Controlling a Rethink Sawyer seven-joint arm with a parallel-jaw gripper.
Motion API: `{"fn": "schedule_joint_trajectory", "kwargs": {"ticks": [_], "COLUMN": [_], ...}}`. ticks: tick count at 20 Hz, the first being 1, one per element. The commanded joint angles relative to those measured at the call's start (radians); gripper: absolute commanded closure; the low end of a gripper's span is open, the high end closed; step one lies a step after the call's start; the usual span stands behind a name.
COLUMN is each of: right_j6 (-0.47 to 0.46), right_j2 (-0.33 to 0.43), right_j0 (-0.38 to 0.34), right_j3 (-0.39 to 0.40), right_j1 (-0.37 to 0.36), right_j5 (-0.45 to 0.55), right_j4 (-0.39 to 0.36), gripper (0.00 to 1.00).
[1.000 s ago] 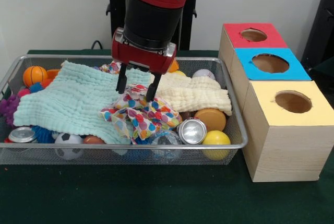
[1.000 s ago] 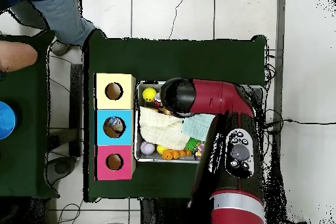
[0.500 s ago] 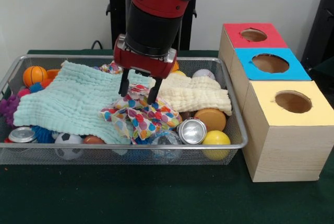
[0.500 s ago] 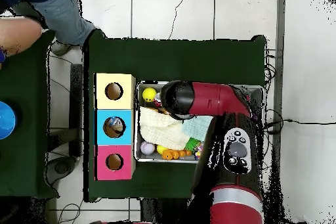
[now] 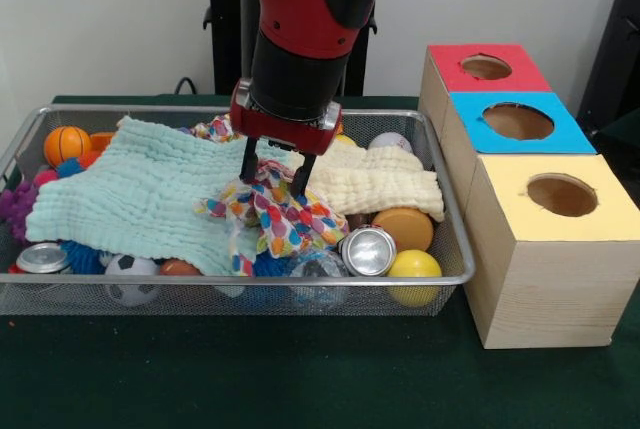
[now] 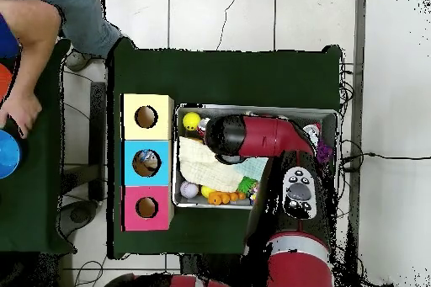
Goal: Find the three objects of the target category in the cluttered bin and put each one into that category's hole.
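We are straddling the multicoloured polka-dot cloth with our open black two-fingered gripper at the wire mesh bin's centre, apparently to uncover hidden targets, with the three coloured-top wooden hole boxes waiting at three o'clock.

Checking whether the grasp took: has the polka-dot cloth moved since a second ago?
Yes. The polka-dot cloth has been gathered against the wire bin, between the open gripper's fingers, drifting slightly toward the coloured boxes.
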Motion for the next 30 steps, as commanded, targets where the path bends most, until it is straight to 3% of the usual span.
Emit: {"fn": "schedule_joint_trajectory", "kwargs": {"ticks": [1, 3, 4, 14, 19, 25, 30], "right_j6": [0.119, 0.109, 0.103, 0.098, 0.1, 0.073, 0.088], "right_j2": [0.061, 0.057, 0.064, 0.058, 0.043, 0.003, -0.005], "right_j0": [-0.01, -0.006, -0.011, 0.003, 0.031, 0.09, 0.114], "right_j3": [0.092, 0.079, 0.082, 0.082, 0.087, 0.098, 0.107], "right_j1": [0.053, 0.055, 0.055, 0.041, -0.047, -0.22, -0.266], "right_j5": [-0.031, -0.063, -0.071, -0.141, -0.176, -0.02, 0.053], "right_j4": [0.02, 0.0, 0.001, -0.021, -0.027, -0.008, 0.018], "gripper": [0.0, 0.0, 1.0, 1.0, 1.0, 1.0, 1.0]}}
